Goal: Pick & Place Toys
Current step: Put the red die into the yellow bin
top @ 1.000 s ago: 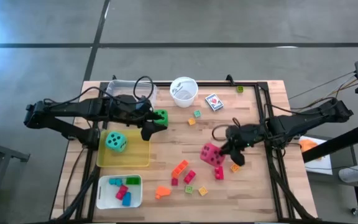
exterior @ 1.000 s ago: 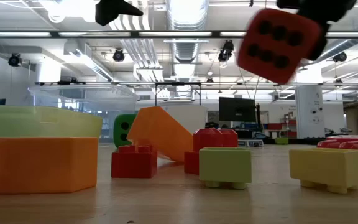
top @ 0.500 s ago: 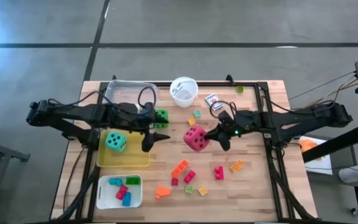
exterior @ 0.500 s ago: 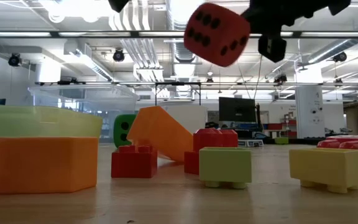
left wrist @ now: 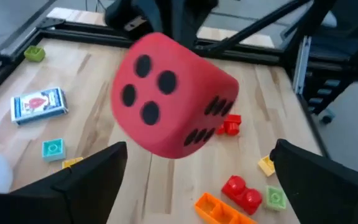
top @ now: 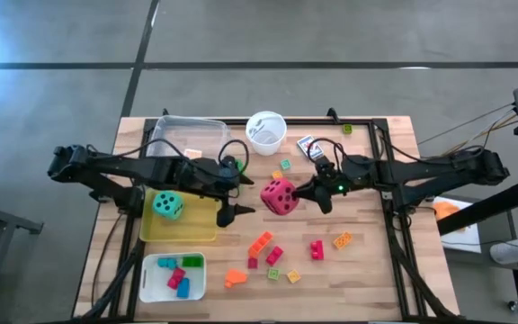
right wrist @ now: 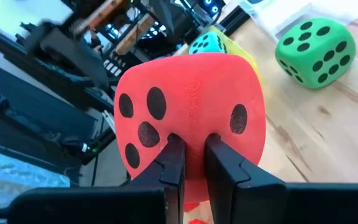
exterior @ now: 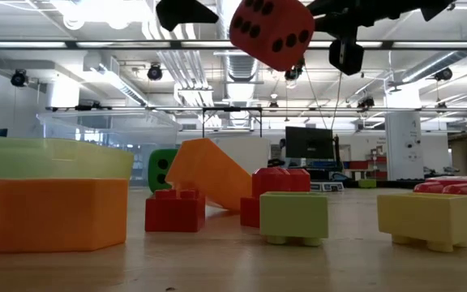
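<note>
A white cup (top: 265, 131) stands near the wooden table's (top: 367, 270) far edge, beside a clear tray (top: 180, 134)

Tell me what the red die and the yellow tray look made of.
Red die: soft matte foam, likely, since the right gripper pinches a dent into it. Yellow tray: translucent glossy plastic, apparently; the wood shows through it.

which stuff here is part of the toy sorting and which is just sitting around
Part of the job:
- red foam die, pinched in the right gripper
- teal foam die in the yellow tray
- green foam die
- small plastic blocks
- blue card pack
- left gripper, open beside the red die

Lying about:
- white round cup
- clear tray
- white tray
</note>
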`<state>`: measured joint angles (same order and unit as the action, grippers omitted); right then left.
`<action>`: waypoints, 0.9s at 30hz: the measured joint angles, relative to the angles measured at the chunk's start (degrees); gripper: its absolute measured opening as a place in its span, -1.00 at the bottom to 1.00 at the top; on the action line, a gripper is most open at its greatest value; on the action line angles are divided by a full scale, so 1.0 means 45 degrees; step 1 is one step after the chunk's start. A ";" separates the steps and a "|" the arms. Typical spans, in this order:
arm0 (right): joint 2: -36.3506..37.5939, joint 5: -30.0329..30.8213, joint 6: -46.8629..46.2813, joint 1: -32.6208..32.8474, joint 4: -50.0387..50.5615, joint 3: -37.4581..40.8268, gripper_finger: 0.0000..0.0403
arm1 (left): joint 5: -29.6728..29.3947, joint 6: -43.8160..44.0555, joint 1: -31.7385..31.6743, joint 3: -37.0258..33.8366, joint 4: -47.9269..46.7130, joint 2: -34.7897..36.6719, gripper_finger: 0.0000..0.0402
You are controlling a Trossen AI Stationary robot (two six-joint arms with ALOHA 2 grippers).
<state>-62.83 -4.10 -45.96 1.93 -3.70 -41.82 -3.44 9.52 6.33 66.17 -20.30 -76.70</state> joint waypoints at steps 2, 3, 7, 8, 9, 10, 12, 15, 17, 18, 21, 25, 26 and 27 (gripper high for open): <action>-0.0076 0.0010 -0.0052 -0.0006 -0.0013 -0.0126 -0.86 | 0.0003 -0.0460 0.0028 0.0000 0.0223 -0.0133 0.89; -0.0142 0.0001 -0.0051 -0.0028 -0.0029 -0.0222 -0.86 | 0.0005 -0.0695 0.0047 0.0000 0.0279 -0.0146 0.88; -0.0566 -0.0126 -0.0038 -0.0110 -0.0188 -0.0578 -0.86 | 0.0002 -0.1419 0.0053 0.0005 0.0799 -0.0159 0.87; -0.0702 -0.0141 -0.0043 -0.0120 -0.0362 -0.0670 -0.86 | 0.0000 -0.1428 0.0053 0.0005 0.0811 -0.0166 0.86; -0.0850 -0.0145 -0.0063 -0.0132 -0.0408 -0.0766 -0.86 | 0.0000 -0.1424 0.0053 0.0005 0.0909 -0.0196 0.86; -0.1030 -0.0149 -0.0075 -0.0145 -0.0393 -0.0916 -0.87 | 0.0000 -0.1424 0.0053 0.0005 0.1060 -0.0244 0.86; -0.1411 -0.0338 -0.0073 -0.0160 -0.0417 -0.1270 -0.88 | 0.0000 -0.1429 0.0053 0.0005 0.1080 -0.0292 0.86; -0.2076 -0.0841 -0.0090 -0.0193 -0.0362 -0.1920 -0.89 | -0.0012 -0.1456 0.0064 0.0005 0.1071 -0.0366 0.86; -0.2416 -0.0919 -0.0098 -0.0193 -0.0160 -0.2370 -0.90 | -0.0070 -0.1463 0.0106 0.0005 0.1031 -0.0344 0.86; -0.2596 -0.0932 -0.0134 -0.0193 -0.0083 -0.2621 -0.90 | -0.0155 -0.1473 0.0111 0.0005 0.1017 -0.0322 0.86; -0.3039 -0.1259 -0.0109 -0.0256 0.0179 -0.3278 -0.91 | -0.0337 -0.1535 0.0229 0.0005 0.0942 -0.0270 0.86; -0.3375 -0.1549 0.0061 -0.0261 0.0362 -0.3871 -0.94 | -0.0828 -0.2544 0.0600 0.0005 0.0881 -0.0234 0.86; -0.3379 -0.1621 0.0093 -0.0252 0.0436 -0.3948 -0.94 | -0.1050 -0.2845 0.0729 0.0005 0.0885 -0.0225 0.86; -0.3379 -0.1633 0.0129 -0.0252 0.0586 -0.4041 -0.94 | -0.1284 -0.3090 0.0843 0.0005 0.0881 -0.0225 0.86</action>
<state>-78.04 -11.45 -45.38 0.80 -1.07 -60.01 -9.22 -4.38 10.12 66.19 -16.34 -77.71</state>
